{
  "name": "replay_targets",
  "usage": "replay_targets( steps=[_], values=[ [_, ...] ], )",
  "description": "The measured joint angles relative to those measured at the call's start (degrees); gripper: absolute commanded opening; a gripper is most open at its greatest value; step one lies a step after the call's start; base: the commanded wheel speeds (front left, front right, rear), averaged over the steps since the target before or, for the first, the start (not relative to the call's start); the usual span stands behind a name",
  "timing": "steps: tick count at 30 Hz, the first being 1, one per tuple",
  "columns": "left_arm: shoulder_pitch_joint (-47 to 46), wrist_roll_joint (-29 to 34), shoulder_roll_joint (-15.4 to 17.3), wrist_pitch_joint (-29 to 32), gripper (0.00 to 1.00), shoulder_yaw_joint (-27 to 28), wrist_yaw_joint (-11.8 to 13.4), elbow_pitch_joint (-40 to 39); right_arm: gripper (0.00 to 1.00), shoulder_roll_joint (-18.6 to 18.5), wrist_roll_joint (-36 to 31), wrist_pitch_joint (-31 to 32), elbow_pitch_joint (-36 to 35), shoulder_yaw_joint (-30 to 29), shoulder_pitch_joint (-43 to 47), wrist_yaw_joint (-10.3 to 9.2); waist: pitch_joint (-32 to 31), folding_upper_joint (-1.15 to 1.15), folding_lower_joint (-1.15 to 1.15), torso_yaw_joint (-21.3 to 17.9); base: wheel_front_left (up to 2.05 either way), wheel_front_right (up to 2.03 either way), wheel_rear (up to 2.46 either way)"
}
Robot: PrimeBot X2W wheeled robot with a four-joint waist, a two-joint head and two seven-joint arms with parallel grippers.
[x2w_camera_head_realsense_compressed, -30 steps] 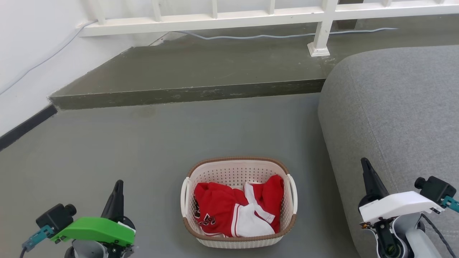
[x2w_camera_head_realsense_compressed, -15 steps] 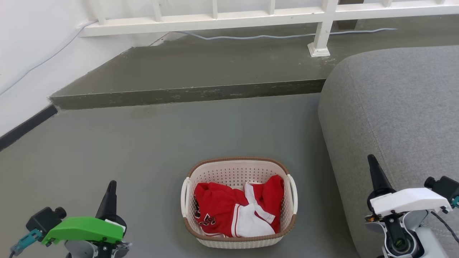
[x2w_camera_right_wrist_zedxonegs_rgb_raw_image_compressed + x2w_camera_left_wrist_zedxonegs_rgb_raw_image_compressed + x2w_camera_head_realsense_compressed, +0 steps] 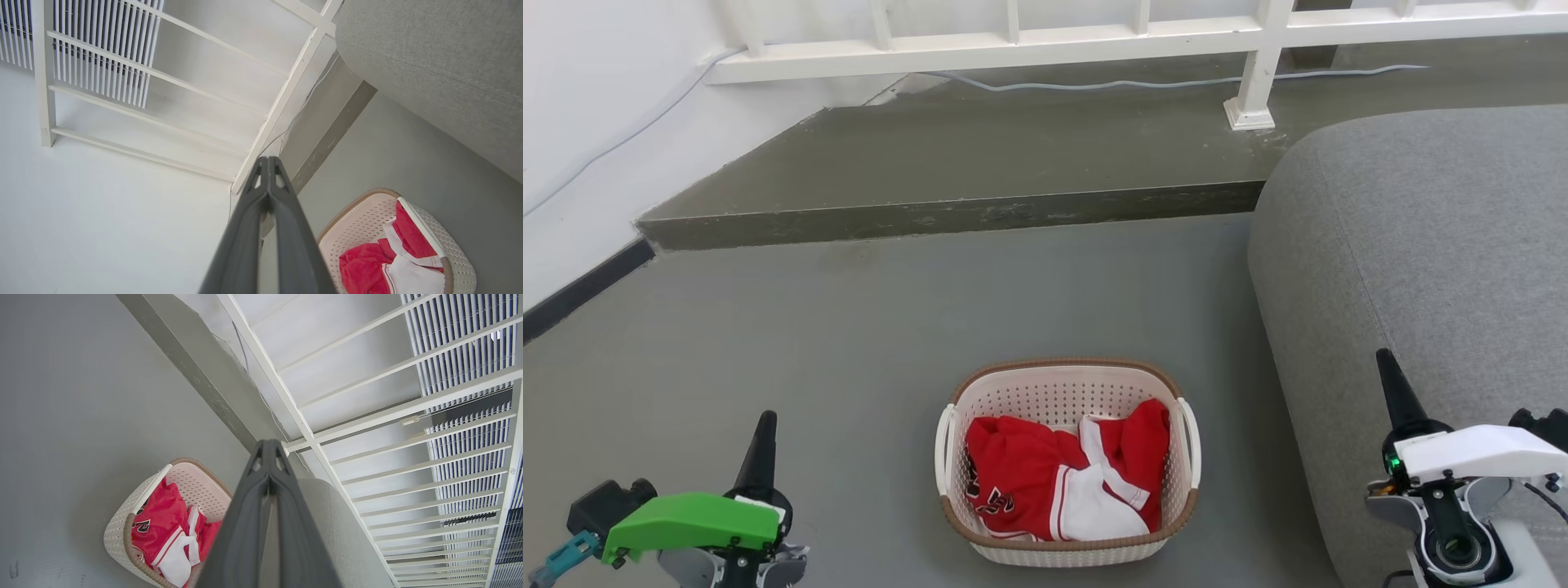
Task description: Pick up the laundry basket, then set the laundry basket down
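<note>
Left end effector (image 3: 765, 426) is green-cased, right end effector (image 3: 1387, 366) white-cased.

laundry basket (image 3: 1054, 396): perforated plastic | garment (image 3: 1013, 465): red-white cloth | floor (image 3: 849, 343): matt, perhaps concrete

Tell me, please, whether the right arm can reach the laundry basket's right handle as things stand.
Probably yes: only the sofa's near edge and bare floor lie between the right gripper and the right handle of the laundry basket. Its fingers are shut.
</note>
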Motion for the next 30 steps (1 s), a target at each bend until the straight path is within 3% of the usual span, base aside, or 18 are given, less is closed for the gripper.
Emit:
replay_targets(
  steps=[30],
  values=[
    [-0.2, -15.7, -0.3, 4.9, 0.0, 4.4, -0.4, -0.4, 0.0, 0.2, 18.9, 5.0, 0.5, -4.8, -1.8, 1.45, -0.1, 0.0, 0.0, 0.1, 0.0, 0.0, 0.0]
  ],
)
